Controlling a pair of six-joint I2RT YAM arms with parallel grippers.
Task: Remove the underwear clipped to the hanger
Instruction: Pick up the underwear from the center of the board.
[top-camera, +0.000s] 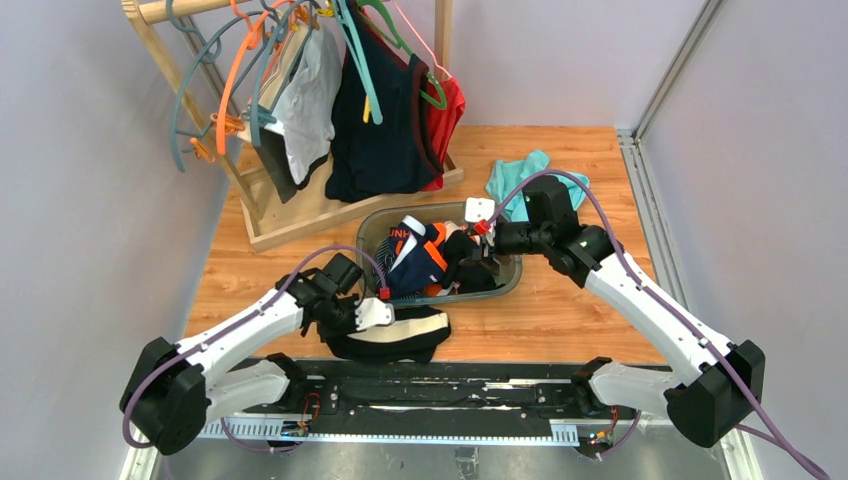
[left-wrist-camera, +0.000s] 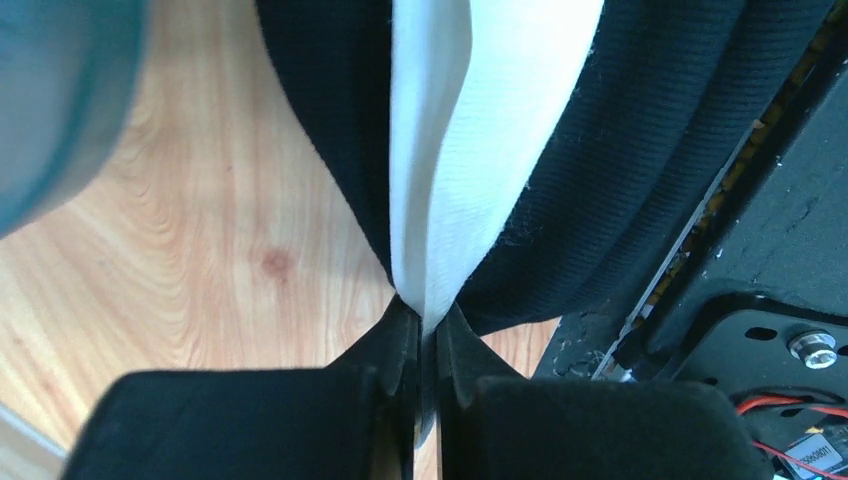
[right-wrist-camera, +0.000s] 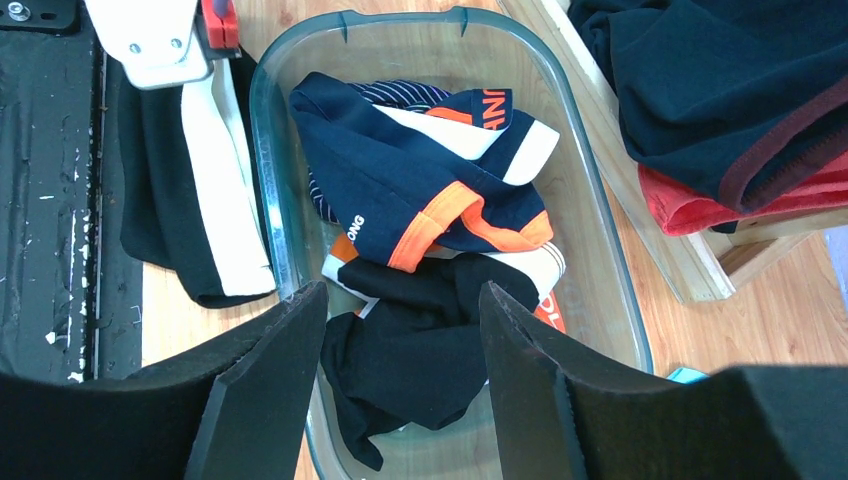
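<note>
left gripper (left-wrist-camera: 425, 325) clenched on the pale waistband (left-wrist-camera: 450, 150) of a black brief (top-camera: 400, 335). Cloth lies on the table (top-camera: 560, 320) just ahead of its tips. right gripper (right-wrist-camera: 400, 300) spread wide, grasping nothing, hovering over the clear bin (right-wrist-camera: 268, 200). navy-orange briefs (right-wrist-camera: 400, 190) and a black pair (right-wrist-camera: 420, 360) sit in the bin directly below its jaws.

Table briefs (top-camera: 385, 348) black, cream waistband; bin briefs (right-wrist-camera: 390, 180) navy, orange trim.
</note>
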